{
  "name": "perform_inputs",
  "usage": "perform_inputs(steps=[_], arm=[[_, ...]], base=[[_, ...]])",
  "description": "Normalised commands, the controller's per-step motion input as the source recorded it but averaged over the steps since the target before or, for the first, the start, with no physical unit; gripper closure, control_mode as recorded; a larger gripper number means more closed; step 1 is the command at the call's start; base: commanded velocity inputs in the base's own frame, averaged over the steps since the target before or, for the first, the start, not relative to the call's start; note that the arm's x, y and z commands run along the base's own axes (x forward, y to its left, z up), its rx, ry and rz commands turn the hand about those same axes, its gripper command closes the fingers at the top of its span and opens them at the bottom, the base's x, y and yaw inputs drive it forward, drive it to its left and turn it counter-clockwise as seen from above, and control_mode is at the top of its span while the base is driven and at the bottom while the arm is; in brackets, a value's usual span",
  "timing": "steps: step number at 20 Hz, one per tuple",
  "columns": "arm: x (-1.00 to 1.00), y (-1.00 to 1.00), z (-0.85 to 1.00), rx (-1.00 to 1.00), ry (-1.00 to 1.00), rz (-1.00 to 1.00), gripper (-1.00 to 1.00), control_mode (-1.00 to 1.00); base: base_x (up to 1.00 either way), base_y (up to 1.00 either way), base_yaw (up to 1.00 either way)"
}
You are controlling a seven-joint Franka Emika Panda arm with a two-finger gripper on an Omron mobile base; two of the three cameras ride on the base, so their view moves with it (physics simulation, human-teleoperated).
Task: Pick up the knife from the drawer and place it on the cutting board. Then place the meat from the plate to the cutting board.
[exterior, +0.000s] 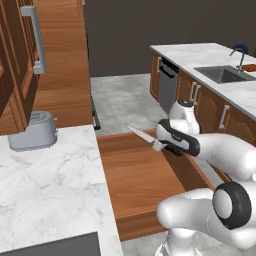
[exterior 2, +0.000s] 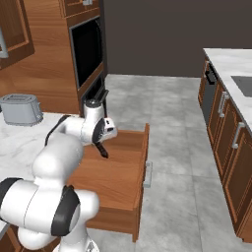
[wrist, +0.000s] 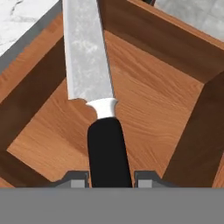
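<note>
End effector [wrist: 109, 177] clamped tight on black handle of small silver-bladed kitchen knife [wrist: 89, 78], fingers [wrist: 78, 178] pressing either side. Knife's up in the air over the open reddish-brown wooden drawer [exterior: 145, 180], blade [exterior: 140, 133] pointing twd white marble surface [exterior: 50, 180] w/ grey toaster [exterior: 32, 131] at its back.

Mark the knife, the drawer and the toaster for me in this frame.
knife [wrist: 87, 57], hand view, middle of the silver blade.
drawer [exterior: 142, 180], left base view, bare wooden floor inside.
toaster [exterior: 32, 132], left base view, front face of its grey body.
</note>
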Motion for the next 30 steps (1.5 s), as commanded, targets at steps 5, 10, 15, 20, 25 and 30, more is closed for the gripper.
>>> perform_inputs(steps=[5,10,15,20,25,30], arm=[[-0.28,0.00,0.78,0.08,0.18,-0.07,1.00,-1.00],[-0.66,0.00,0.58,0.07,0.15,-0.09,1.00,-1.00],[-0.64,0.00,0.39,0.07,0.11,-0.08,1.00,-1.00],[-0.50,0.00,0.06,0.02,0.02,-0.08,1.00,-1.00],[-0.31,0.05,0.00,-0.10,-0.01,-0.08,1.00,-1.00],[-0.47,0.08,0.00,-0.22,-0.01,-0.08,1.00,-1.00]], base=[[0.00,0.00,0.00],[0.00,0.00,0.00],[0.00,0.00,0.00],[0.00,0.00,0.00],[0.00,0.00,0.00],[0.00,0.00,0.00]])
